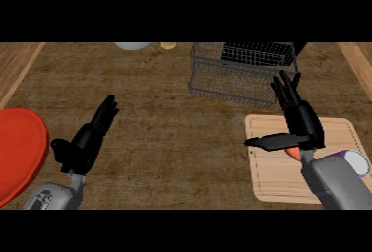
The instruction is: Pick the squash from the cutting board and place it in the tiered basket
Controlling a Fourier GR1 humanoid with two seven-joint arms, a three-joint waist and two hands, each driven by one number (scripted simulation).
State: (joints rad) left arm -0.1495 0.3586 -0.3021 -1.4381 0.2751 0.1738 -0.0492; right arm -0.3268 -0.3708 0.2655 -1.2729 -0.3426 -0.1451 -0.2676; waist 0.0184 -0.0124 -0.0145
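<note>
A pale wooden cutting board (272,172) lies at the lower right of the counter. My right hand (301,125) hovers over it, open, with fingers straight and the thumb pointing left. Only a small orange part of the squash (293,152) shows on the board, just under the hand's wrist; the rest is hidden. The wire tiered basket (240,74) stands behind the board, close to the right hand's fingertips. My left hand (87,140) stays open at the lower left, fingers up, resting.
A red plate (18,152) sits at the left edge beside the left hand. A white and purple object (354,162) lies at the board's right edge. A pale round object (132,46) and a small yellow object (169,46) are at the back.
</note>
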